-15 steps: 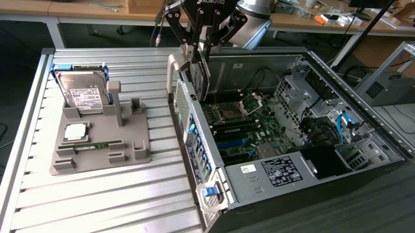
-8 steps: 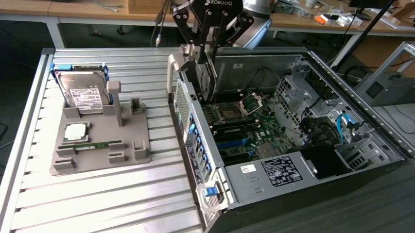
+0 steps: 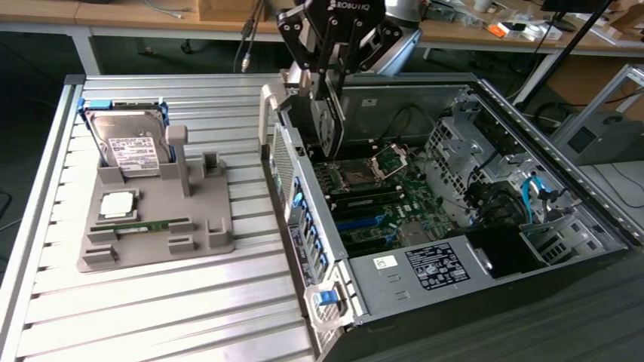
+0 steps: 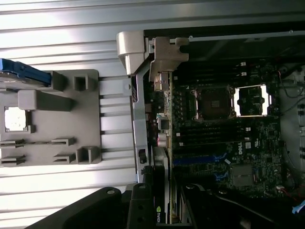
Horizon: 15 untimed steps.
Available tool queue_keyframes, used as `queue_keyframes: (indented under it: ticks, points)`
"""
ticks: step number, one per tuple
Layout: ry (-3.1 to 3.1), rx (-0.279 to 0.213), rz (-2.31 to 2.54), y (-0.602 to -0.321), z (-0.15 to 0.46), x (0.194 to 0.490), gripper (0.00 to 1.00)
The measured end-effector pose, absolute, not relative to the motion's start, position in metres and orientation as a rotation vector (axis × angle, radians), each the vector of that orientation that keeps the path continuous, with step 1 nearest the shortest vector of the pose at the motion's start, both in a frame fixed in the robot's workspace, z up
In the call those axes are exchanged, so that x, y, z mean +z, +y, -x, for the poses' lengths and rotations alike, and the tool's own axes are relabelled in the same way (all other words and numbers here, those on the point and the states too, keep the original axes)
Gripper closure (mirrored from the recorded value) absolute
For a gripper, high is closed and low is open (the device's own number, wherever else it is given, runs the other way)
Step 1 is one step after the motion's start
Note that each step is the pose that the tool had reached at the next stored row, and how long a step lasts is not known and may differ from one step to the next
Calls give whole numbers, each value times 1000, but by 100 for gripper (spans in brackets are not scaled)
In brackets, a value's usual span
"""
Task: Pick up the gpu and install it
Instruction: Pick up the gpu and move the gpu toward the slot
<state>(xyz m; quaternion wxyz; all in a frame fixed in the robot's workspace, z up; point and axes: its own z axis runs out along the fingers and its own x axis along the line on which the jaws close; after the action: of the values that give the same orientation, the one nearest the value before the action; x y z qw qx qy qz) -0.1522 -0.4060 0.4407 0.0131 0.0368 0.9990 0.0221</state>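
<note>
The gpu hangs on edge from my gripper, which is shut on its upper part. It is a dark card held upright over the open computer case, just inside the case's rear wall, with its lower end above the motherboard. In the wrist view I see the gpu edge-on between my fingers, with my gripper around it. Its silver end bracket lies beside the case's rear frame. The blue expansion slots are uncovered.
A grey holder tray stands on the slatted table at the exterior view's left. It carries a hard drive, a CPU and a RAM stick. Drive cages and cables fill the case's far side.
</note>
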Motion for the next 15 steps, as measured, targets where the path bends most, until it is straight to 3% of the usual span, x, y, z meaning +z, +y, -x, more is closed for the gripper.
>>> queue_keyframes:
  ticks: [15]
  points:
    - [3113, 67, -115, -409, 133, 436, 73]
